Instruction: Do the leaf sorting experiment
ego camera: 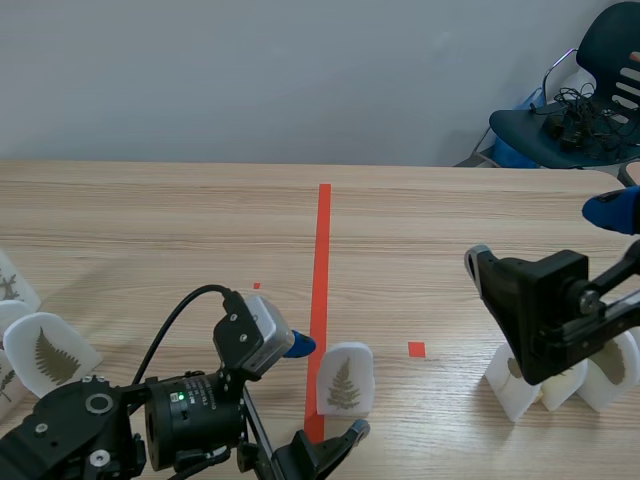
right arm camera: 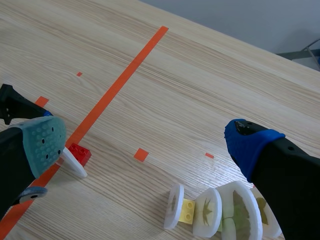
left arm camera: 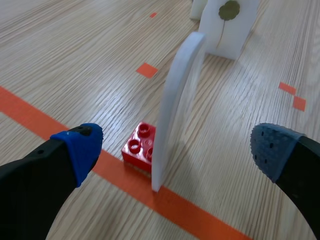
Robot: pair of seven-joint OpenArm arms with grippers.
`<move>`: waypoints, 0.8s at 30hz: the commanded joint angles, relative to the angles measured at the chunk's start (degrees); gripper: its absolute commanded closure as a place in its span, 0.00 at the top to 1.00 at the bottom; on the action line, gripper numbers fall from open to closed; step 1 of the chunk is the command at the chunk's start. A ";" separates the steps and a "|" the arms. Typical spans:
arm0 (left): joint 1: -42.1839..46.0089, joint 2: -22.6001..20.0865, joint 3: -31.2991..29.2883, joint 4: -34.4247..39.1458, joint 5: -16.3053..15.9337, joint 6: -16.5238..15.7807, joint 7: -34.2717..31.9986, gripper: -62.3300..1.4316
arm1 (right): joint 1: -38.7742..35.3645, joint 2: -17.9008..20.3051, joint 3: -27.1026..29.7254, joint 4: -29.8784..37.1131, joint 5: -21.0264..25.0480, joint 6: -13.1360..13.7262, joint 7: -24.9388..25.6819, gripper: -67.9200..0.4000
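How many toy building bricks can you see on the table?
2. A red brick sits against the upright white card beside the tape line; a yellow brick sits between two cards of the right-hand group. Others may be hidden.

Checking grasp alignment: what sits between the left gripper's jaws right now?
In the left wrist view, a white leaf card stands edge-on, red brick at its foot, between the open jaws of the left gripper, touching neither.
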 commanded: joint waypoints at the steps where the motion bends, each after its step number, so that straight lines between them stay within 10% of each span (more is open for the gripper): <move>1: 0.63 0.20 -0.15 1.97 -0.44 0.13 -1.36 0.90 | 0.63 0.28 0.68 -0.09 0.37 -0.26 0.87 1.00; 10: 0.81 0.55 -0.13 1.97 -0.46 0.50 -1.95 0.17 | 0.63 0.28 0.68 -0.11 0.37 -0.26 0.87 1.00; 17: 2.80 -0.31 -1.42 5.49 -1.40 -0.15 -1.57 0.13 | 0.63 0.28 0.68 -0.11 0.37 -0.26 0.87 1.00; 24: 14.25 -2.29 -14.47 21.27 -10.40 -0.11 5.40 0.13 | 0.63 0.28 0.68 -0.11 0.37 -0.26 0.90 1.00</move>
